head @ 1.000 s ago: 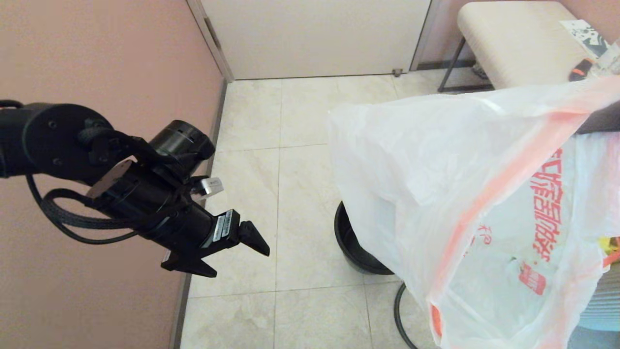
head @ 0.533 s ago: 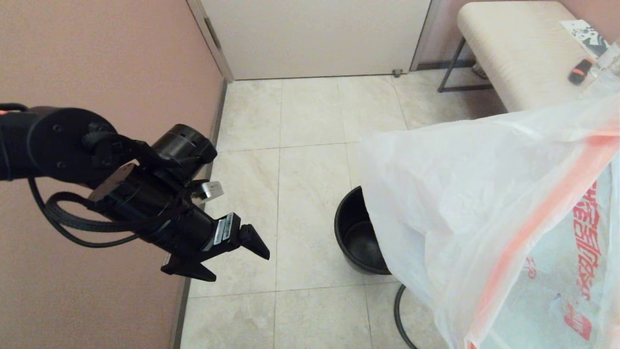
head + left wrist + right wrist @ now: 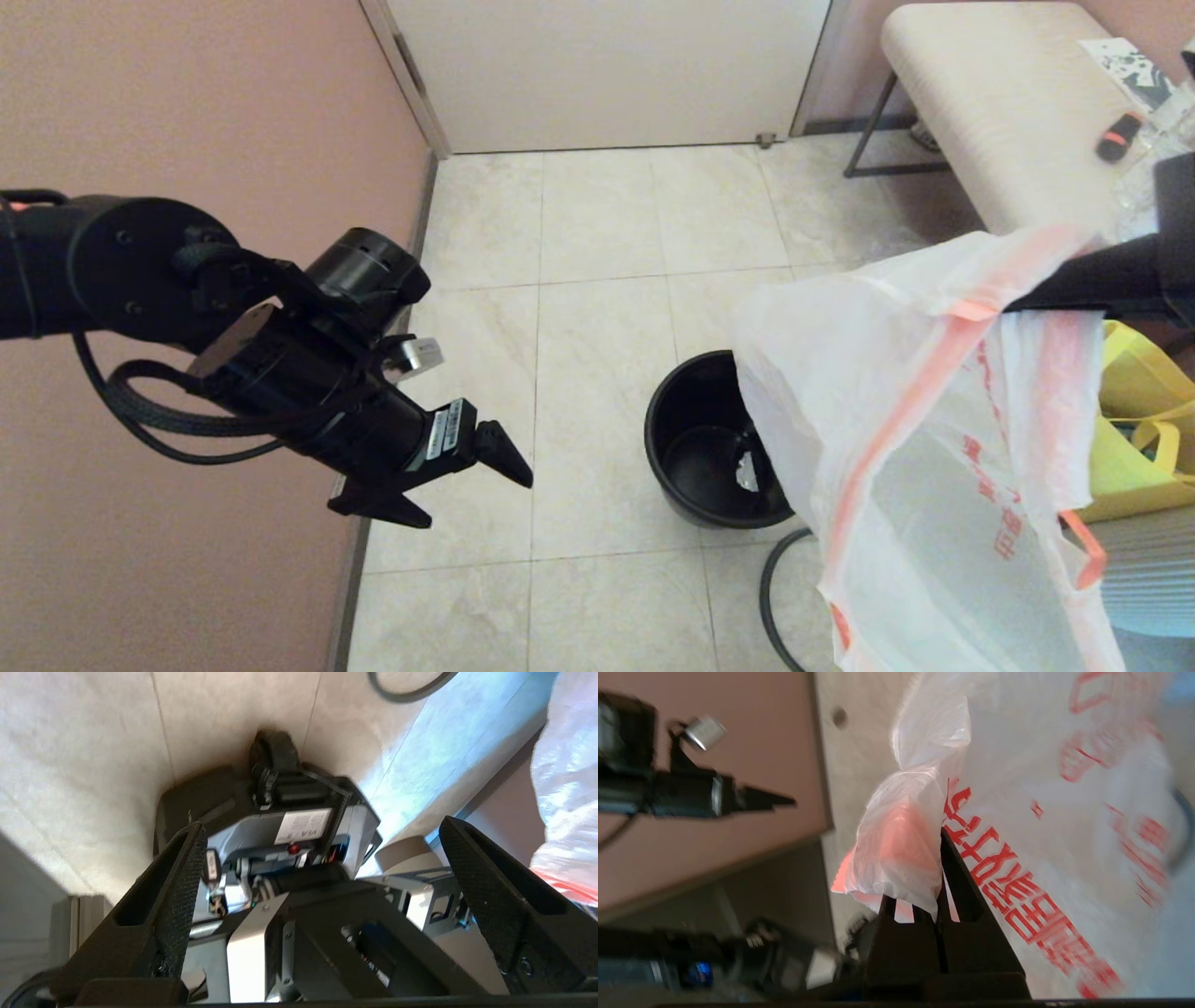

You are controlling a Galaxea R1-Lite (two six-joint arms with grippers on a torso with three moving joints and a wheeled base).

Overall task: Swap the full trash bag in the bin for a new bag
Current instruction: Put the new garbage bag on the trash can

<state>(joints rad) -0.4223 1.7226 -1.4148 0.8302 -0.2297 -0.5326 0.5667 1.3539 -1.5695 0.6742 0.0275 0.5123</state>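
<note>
The small round black plastic bin [image 3: 702, 446] is standing open on the beige tiled floor [image 3: 597, 243], and it serves here as the landmark. A scrap of pale litter is lying inside it, near its bottom.

The right gripper [image 3: 937, 858] is pinching the orange-pink drawstring rim of the thin translucent white plastic bag with red print [image 3: 943, 467], its two black fingers pressed together on a bunched fold of the plastic. The bag is hanging from that grip to the right of the bin, its nearest side draping over the bin's right edge and hiding that part of the rim. No trash is showing through its walls.

The left gripper [image 3: 448, 481] is hovering well to the left of the bin, above the floor beside the pink wall [image 3: 187, 93]; its jaws are standing spread wide, with nothing between them.

A thin dark-grey hoop [image 3: 775, 597] is lying on the floor just in front of the bin, partly covered by the hanging bag. A yellow tote bag [image 3: 1134, 420] is sitting to the right of the bin, beyond the white bag. A cream padded bench on dark metal legs [image 3: 990, 93] is standing behind the bin, near the closed white door [image 3: 607, 65].
</note>
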